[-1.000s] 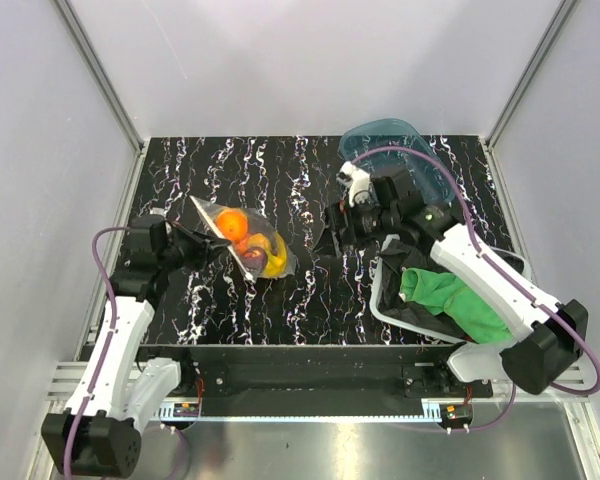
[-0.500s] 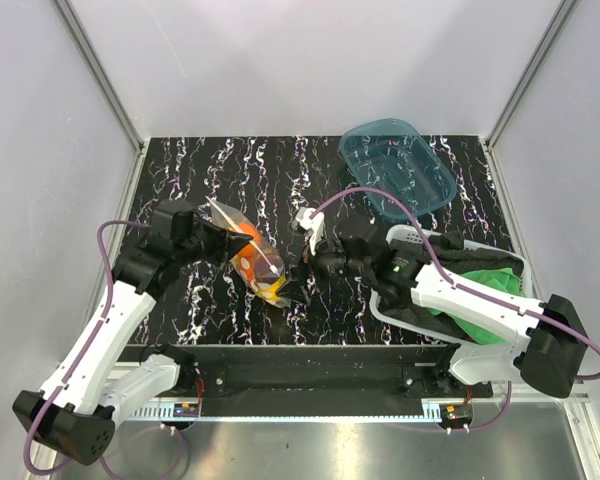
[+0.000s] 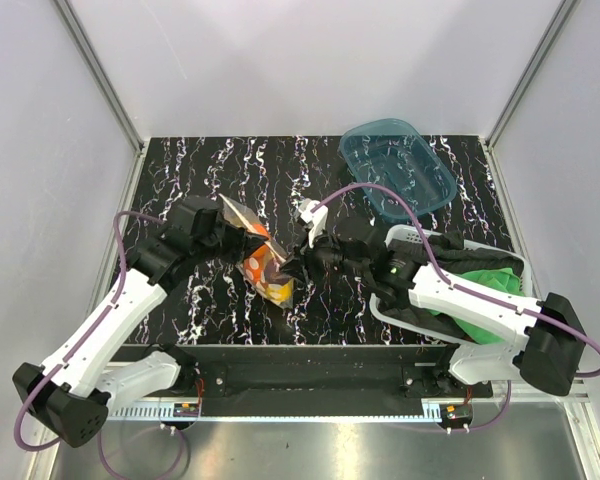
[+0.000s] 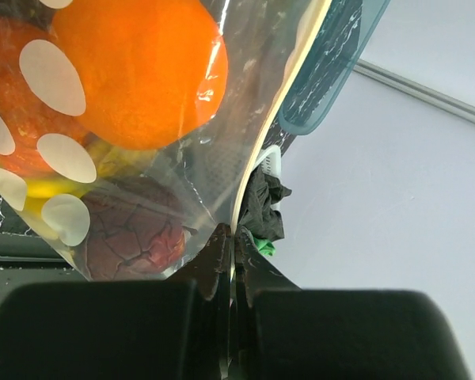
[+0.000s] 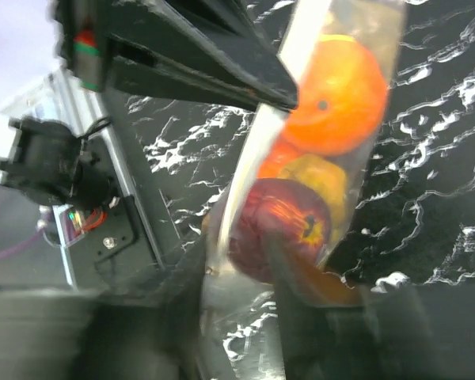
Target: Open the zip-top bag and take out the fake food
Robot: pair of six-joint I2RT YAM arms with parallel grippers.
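Observation:
The zip-top bag (image 3: 263, 262) hangs tilted above the black marbled table, clear with pale oval dots. The fake food (image 3: 256, 268) sits inside it: an orange fruit (image 4: 134, 71), a dark red fruit (image 4: 134, 237) and something yellow. My left gripper (image 3: 238, 228) is shut on the bag's upper edge, its jaws (image 4: 233, 236) pinching the seal strip. My right gripper (image 3: 290, 268) is at the right end of the bag's seal strip. In the right wrist view its blurred jaws (image 5: 236, 241) stand apart on either side of the bag (image 5: 257, 170), beside the red fruit (image 5: 281, 226).
A translucent blue tub (image 3: 395, 165) stands at the back right, also seen as a blue edge (image 4: 332, 79). A white basket (image 3: 380, 305) at the right front holds a green cloth (image 3: 475, 300) and a black cloth. The right arm stretches across the basket.
The left arm has raised the bag and carried it right, tilting it. The right arm swung from beside the blue tub to the right end of the bag's seal strip, and its jaws narrowed around it.

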